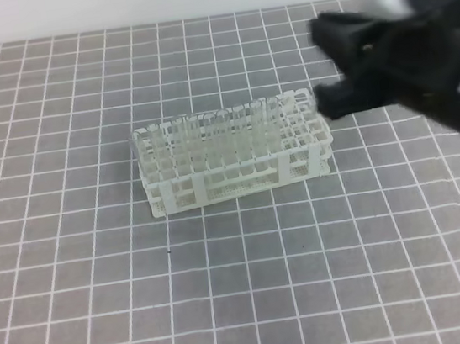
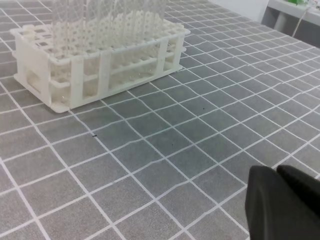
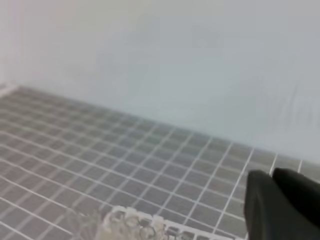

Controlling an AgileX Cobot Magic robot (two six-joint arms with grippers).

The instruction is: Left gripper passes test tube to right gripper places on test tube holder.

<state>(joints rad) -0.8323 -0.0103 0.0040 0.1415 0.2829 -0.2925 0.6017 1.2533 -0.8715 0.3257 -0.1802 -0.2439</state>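
The test tube holder (image 1: 233, 161) stands on the gridded bench (image 1: 106, 324), with many clear tubes upright in it. To its right, the right gripper (image 1: 328, 64) fingers are closed, empty. The left gripper (image 2: 286, 206) fingers are closed.

White plastic lattice test tube holder (image 1: 232, 155) stands on the grey grid-lined table (image 1: 256, 304), approx. centre of the exterior high view, w/ a row of clear glass test tubes (image 1: 222, 143) upright in its holes. Black two-fingered right hand (image 1: 331, 69) hangs above the table just right of the holder's right end, jaws toward it, arm running off upper right. In the left wrist view, black left hand (image 2: 282, 205) sits low at lower right, well apart from the holder at upper left.
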